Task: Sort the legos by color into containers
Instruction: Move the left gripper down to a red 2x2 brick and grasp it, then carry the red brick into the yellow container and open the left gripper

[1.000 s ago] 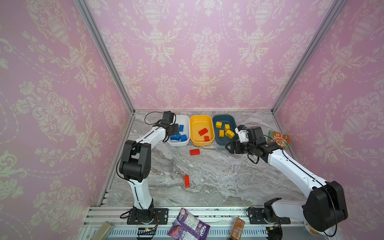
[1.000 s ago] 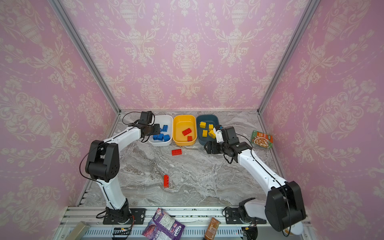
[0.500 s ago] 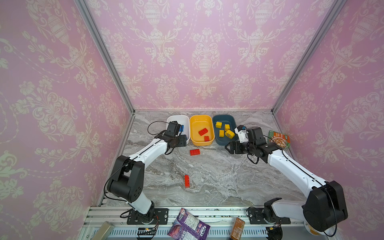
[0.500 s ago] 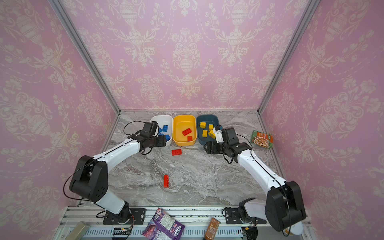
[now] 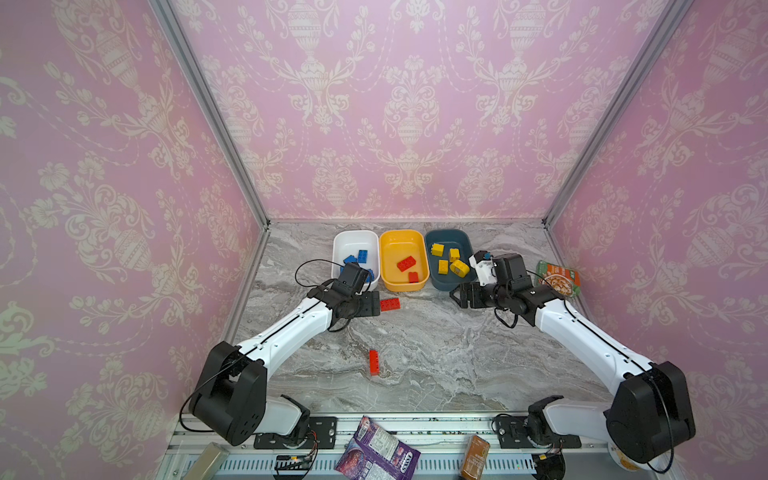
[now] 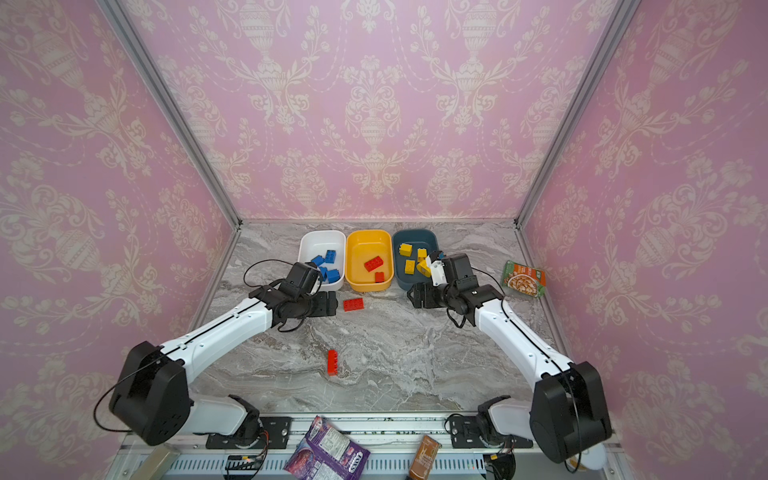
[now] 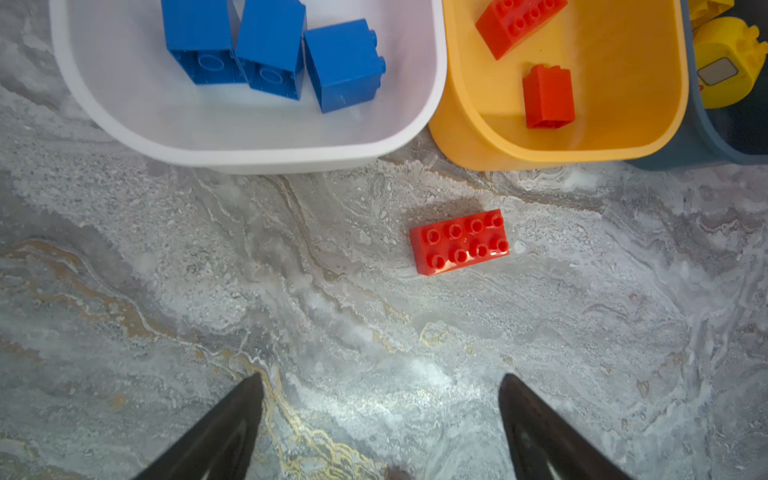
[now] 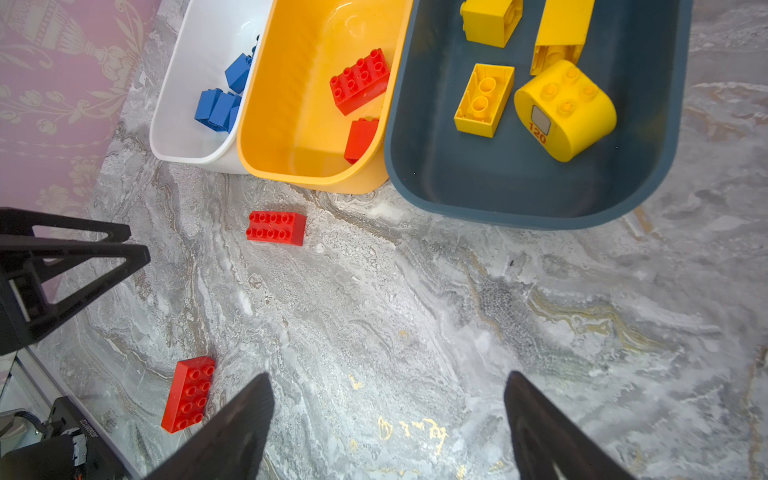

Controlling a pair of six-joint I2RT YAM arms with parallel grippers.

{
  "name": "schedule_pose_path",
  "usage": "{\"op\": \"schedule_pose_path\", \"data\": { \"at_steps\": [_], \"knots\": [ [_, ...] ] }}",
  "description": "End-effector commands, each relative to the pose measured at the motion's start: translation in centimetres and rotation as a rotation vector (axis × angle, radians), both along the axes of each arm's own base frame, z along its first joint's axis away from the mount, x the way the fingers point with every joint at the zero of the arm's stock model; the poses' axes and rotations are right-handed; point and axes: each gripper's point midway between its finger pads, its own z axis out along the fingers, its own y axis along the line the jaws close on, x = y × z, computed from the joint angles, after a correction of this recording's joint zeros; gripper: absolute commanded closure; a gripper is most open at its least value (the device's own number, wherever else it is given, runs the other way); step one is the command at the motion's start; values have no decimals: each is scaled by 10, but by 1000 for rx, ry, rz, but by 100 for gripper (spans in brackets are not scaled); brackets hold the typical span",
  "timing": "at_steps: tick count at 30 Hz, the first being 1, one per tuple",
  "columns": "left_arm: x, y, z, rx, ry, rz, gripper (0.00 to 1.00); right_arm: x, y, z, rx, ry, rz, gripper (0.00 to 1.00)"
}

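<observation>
While left end effector gapes empty near red lego, right end effector likewise released

arms — white links, black joints | cables — thin black loops | jaws: black, tapered

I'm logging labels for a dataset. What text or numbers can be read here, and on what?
"120": red digits on the rounded yellow brick in the teal tub.
Too blurred to read: print on the purple packet.
Too small to read: green packet, brown packet.
</observation>
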Motion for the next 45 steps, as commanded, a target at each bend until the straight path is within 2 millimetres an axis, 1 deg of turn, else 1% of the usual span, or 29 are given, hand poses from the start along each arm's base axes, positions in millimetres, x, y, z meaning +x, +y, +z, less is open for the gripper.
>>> {"op": "schedule_pose_path", "data": {
  "at_steps": [1, 9, 13, 19, 22, 33, 41, 43, 45],
  "knots": [
    [-30, -1, -14, 13, 88, 37, 10, -2, 1, -6, 13, 20, 0, 12],
    [-76, -27, -43, 26, 187, 46, 15, -2, 1, -7, 13, 20, 0, 12],
    [-95, -32, -56, 67, 235, 45, 17, -3, 0, -7, 9, 21, -1, 12],
    [-118, -33, -75, 77, 298, 67, 21, -4, -2, -8, 1, 19, -3, 12],
    [-122, -31, -79, 76, 308, 82, 24, -4, -2, -9, 1, 21, -2, 12],
    [-124, -38, -92, 64, 340, 73, 48, -2, -1, -9, -2, 20, -2, 12],
    [-124, -37, -90, 68, 335, 76, 71, -3, -3, -12, -8, 23, -6, 12],
    [-123, -37, -89, 67, 332, 79, 75, -3, -3, -11, -7, 22, -7, 12],
    [-124, -36, -89, 67, 333, 82, 78, -4, -3, -12, -9, 23, -5, 12]
  ]
}}
